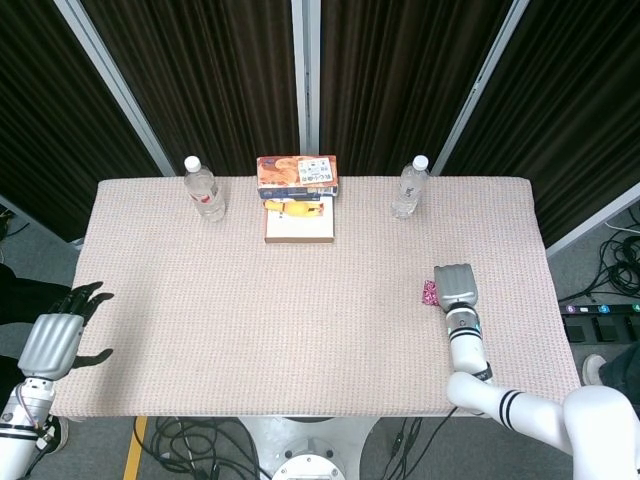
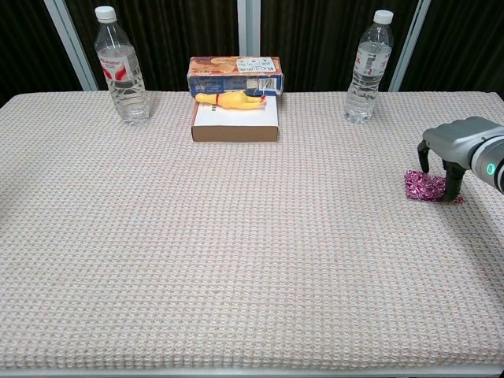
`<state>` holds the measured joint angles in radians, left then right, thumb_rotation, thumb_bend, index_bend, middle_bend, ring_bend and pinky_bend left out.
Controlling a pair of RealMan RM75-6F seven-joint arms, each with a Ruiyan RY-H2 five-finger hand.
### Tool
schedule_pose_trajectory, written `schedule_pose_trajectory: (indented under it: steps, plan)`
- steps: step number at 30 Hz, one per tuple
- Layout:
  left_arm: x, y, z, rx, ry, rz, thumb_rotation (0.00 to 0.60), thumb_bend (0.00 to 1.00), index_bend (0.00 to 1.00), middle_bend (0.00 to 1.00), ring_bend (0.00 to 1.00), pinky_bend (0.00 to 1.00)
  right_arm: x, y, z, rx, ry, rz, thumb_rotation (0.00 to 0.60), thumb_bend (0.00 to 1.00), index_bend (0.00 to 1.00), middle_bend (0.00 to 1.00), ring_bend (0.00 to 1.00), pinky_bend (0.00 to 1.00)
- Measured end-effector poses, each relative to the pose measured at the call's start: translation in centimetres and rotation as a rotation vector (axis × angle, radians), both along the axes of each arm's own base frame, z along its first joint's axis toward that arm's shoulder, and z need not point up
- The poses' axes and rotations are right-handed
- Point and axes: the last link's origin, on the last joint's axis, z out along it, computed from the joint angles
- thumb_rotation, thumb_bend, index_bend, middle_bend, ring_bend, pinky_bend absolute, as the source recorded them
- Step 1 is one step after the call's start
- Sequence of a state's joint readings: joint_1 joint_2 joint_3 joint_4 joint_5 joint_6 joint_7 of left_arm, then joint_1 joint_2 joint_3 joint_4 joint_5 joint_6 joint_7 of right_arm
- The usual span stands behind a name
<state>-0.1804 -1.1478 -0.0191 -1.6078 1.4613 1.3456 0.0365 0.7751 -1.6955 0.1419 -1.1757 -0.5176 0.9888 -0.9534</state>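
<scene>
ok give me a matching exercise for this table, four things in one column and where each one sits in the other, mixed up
Things
1. yellow rubber chicken
2. pink foil packet
3. red-label bottle
4. left hand

Places
A. off the table's left edge, fingers apart, holding nothing
B. far left of the table
C. on top of the white box
D. under the fingers of the right hand

Pairs: 1-C, 2-D, 3-B, 4-A

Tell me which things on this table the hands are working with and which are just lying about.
In use: right hand, fingers down over the pink foil packet.

Lying about: two water bottles, snack box, yellow rubber chicken on a white box; left hand off the table edge.
</scene>
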Motion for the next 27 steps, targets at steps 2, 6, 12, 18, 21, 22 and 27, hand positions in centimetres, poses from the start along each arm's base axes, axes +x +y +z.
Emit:
schedule_pose_trajectory:
  steps: [2,6,12,18,21,22,27]
  plan:
    - [0.01,0.00,0.01,0.000,0.000,-0.001,0.600,0.06,0.26,0.22,0.13,0.26,-0.01,0.00,0.00,0.001,0.002,-0.001,0.600,0.03,0.39,1.00,1.00,1.00]
    - [0.00,-0.02,0.02,0.000,0.000,0.000,0.600,0.06,0.26,0.22,0.13,0.26,-0.11,0.10,-0.12,0.006,0.008,-0.005,0.600,0.02,0.39,1.00,1.00,1.00]
    - [-0.01,0.00,0.06,0.003,0.000,0.000,0.600,0.06,0.26,0.22,0.13,0.26,-0.22,0.16,-0.34,0.009,0.011,-0.012,0.600,0.02,0.37,1.00,1.00,1.00]
    - [-0.03,0.02,0.07,0.003,0.000,0.001,0.600,0.06,0.26,0.22,0.13,0.26,-0.23,0.16,-0.43,0.011,0.014,-0.012,0.600,0.02,0.36,1.00,1.00,1.00]
    - [-0.02,0.02,0.08,0.004,0.000,0.001,0.600,0.06,0.26,0.22,0.13,0.26,-0.13,0.17,-0.44,0.011,0.012,-0.011,0.600,0.02,0.35,1.00,1.00,1.00]
    - [-0.03,0.02,0.08,0.004,0.000,0.001,0.600,0.06,0.26,0.22,0.13,0.26,-0.09,0.18,-0.42,0.011,0.010,-0.009,0.600,0.02,0.35,1.00,1.00,1.00]
    - [0.00,0.01,0.12,0.005,-0.002,0.000,0.600,0.06,0.26,0.22,0.13,0.26,0.50,0.18,-0.02,0.002,-0.007,0.004,0.600,0.02,0.35,1.00,1.00,1.00]
